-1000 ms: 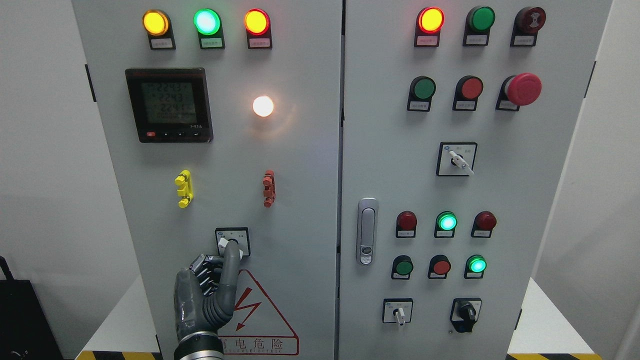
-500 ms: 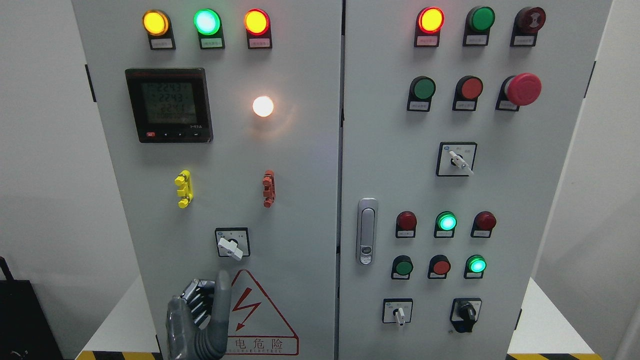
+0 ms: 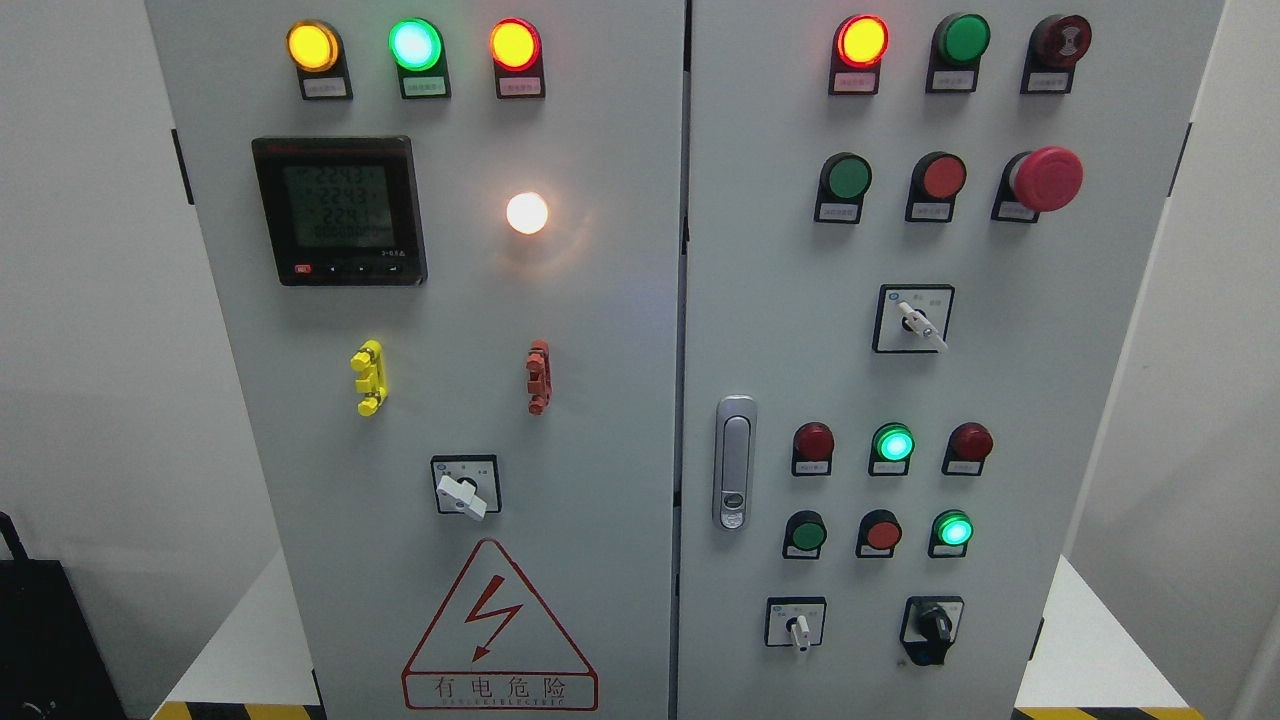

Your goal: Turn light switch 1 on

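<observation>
A white rotary selector switch [image 3: 462,494] sits in a black-framed plate low on the left cabinet door [image 3: 600,350], its knob tilted with the tip pointing down to the right. Above it a round white lamp [image 3: 527,213] glows bright. Neither of my hands shows anywhere in the head view.
The left door also carries three lit indicator lamps [image 3: 414,44], a digital meter [image 3: 339,211], yellow [image 3: 368,377] and red [image 3: 538,376] clips and a warning triangle [image 3: 497,625]. The right door has a handle [image 3: 735,462], push buttons, a red emergency stop [image 3: 1046,178] and more rotary switches [image 3: 912,318].
My left hand, whose finger touched the rotary switch a second ago, dropped down along the door and has left the picture. The lamp stays lit.
</observation>
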### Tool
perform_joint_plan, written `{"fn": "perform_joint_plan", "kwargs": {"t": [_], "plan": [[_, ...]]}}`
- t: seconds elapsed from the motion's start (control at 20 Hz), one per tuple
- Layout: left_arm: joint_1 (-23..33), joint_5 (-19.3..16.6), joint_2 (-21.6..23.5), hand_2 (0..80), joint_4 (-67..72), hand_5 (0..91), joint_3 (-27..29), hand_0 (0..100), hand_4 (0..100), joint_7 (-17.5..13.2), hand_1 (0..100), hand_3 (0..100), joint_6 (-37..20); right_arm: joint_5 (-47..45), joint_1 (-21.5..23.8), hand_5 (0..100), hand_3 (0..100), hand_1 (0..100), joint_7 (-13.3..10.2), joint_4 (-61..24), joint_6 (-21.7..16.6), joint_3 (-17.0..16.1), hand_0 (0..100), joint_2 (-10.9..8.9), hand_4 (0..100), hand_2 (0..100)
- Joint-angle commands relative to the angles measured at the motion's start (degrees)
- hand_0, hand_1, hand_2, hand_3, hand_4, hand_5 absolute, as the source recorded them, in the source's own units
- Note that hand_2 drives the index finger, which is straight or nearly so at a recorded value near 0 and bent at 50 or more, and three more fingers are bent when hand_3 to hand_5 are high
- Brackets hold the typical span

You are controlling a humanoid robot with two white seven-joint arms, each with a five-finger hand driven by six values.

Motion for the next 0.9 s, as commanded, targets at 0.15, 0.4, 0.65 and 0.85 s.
{"fn": "perform_joint_plan", "kwargs": {"t": [0.15, 0.4, 0.65, 0.85], "plan": [[5.41, 3.29, 2.65, 52.3, 53.7, 67.2, 6.85, 15, 92, -1.87, 19, 87, -7.9, 0.0, 0.0, 0, 0, 0, 0.04, 0.0, -0.05, 0.0, 5, 0.0, 0, 0], [2.0, 2.68, 2.56, 35.9, 80.17, 32.6, 6.41, 22, 71, -2.83, 18, 62, -7.73, 0.0, 0.0, 0, 0, 0, -0.05, 0.0, -0.05, 0.0, 5, 0.0, 0, 0], [-3.37, 2.67, 2.03, 21.7, 95.58, 15.0, 5.89, 26, 53, -7.4, 12, 42, -6.33, 0.0, 0.0, 0, 0, 0, -0.05, 0.0, -0.05, 0.0, 5, 0.0, 0, 0], [-5.3, 2.94, 1.68, 9.4, 96.21, 0.0, 5.27, 27, 34, -12.49, 10, 22, 6.21, -0.08, 0.0, 0, 0, 0, -0.05, 0.0, -0.05, 0.0, 5, 0.0, 0, 0]]}}
